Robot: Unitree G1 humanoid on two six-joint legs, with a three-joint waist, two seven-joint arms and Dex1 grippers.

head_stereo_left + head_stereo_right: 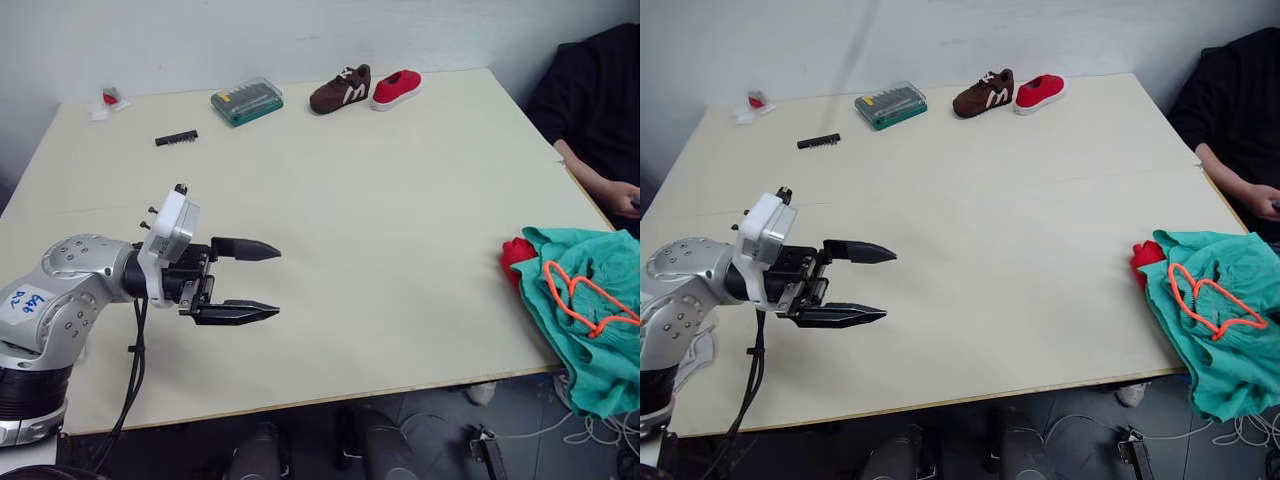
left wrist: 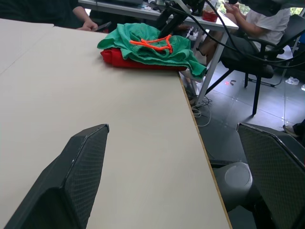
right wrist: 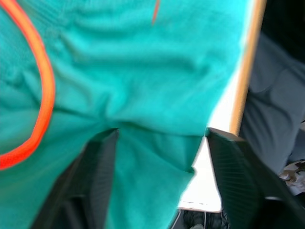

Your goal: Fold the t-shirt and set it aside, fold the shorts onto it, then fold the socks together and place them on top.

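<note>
The teal-green shorts (image 1: 590, 310) with an orange drawstring (image 1: 580, 295) lie bunched at the table's right edge, partly hanging over it. The red t-shirt (image 1: 517, 258) pokes out from under their left side; both also appear in the left wrist view, the shorts (image 2: 152, 45) over the t-shirt (image 2: 128, 61). My left gripper (image 1: 278, 283) hovers open over the table's left front, far from the clothes, holding nothing. My right gripper (image 3: 162, 133) is open right above the shorts (image 3: 143, 71), fingers spread wide over the fabric. The socks are partly in view behind my left arm.
At the table's (image 1: 380, 220) far edge stand a brown shoe (image 1: 340, 88), a red shoe (image 1: 396, 87), a green tool case (image 1: 247, 101), a black bit strip (image 1: 176, 138) and a small red-and-white item (image 1: 108, 100). A person in black (image 1: 600, 100) sits at the right.
</note>
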